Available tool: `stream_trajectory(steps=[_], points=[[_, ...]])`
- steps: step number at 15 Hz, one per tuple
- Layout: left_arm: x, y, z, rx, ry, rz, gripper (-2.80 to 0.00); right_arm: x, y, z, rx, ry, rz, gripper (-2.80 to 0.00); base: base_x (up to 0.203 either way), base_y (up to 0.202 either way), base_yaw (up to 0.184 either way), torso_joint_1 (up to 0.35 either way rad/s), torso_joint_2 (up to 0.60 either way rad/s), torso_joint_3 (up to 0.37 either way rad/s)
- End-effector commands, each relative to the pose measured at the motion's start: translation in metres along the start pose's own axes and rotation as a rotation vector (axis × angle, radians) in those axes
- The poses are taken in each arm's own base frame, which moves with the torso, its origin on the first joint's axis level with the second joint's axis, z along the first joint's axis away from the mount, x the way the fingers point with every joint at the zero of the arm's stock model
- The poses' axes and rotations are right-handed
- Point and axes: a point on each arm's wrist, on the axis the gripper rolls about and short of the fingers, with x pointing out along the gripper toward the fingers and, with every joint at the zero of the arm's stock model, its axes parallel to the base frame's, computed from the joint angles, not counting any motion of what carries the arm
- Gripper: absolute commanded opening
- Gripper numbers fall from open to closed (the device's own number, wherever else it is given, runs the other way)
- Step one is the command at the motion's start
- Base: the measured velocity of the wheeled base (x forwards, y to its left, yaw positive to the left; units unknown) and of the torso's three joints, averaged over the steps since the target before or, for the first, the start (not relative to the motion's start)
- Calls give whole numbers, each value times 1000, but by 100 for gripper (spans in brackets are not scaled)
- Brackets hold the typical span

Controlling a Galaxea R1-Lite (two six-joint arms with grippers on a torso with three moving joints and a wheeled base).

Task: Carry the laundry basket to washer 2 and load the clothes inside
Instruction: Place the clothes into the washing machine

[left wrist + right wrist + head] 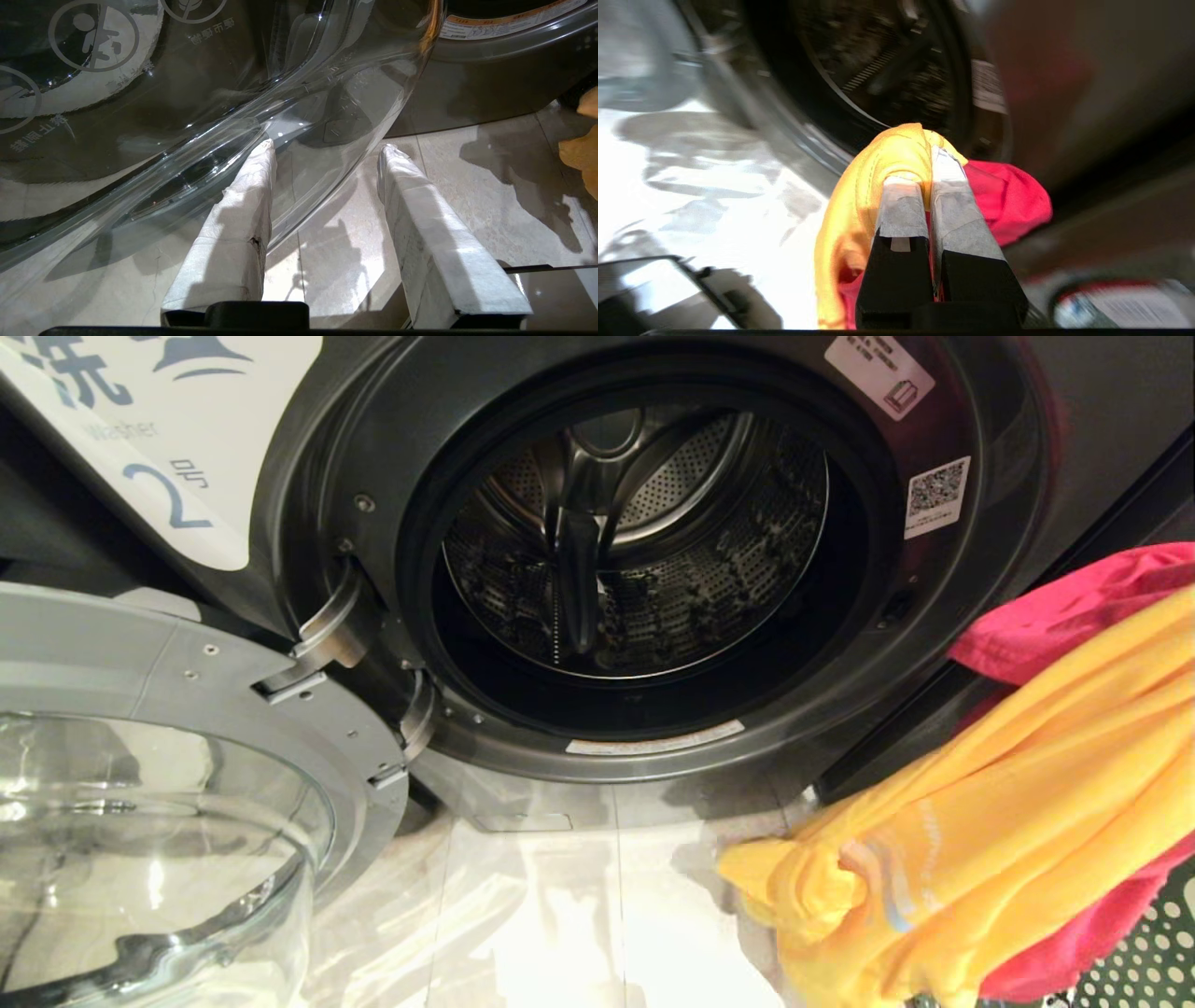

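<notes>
While washer 2 [635, 551] gapes at centre frame, the right gripper [924, 158] pinches the clothes [859, 186], which drape lower right; the left gripper [327, 149] stands half-open.

1 washer [1027, 476], 2 garments [980, 859], 1 basket [1153, 961]

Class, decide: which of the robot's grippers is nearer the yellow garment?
Right. The right gripper is shut on the yellow garment before the drum. The left gripper hangs open by the glass door, apart from it.
</notes>
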Motion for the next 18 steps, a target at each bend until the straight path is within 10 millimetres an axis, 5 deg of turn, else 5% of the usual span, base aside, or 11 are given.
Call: stream_trajectory(steps=[1, 7, 13, 18], points=[[0, 0, 0, 1, 0, 0, -280, 23, -5, -2, 29, -4, 122, -280, 0, 0, 0, 0, 0, 0], [0, 0, 0, 1, 0, 0, -280, 102, 3, 1, 44, -78, 284, -280, 0, 0, 0, 0, 0, 0], [0, 0, 0, 1, 0, 0, -280, 141, 9, -18, 35, -121, 249, -280, 0, 0, 0, 0, 0, 0], [0, 0, 0, 1, 0, 0, -280, 191, 43, -22, -29, -241, 167, -280, 0, 0, 0, 0, 0, 0]])
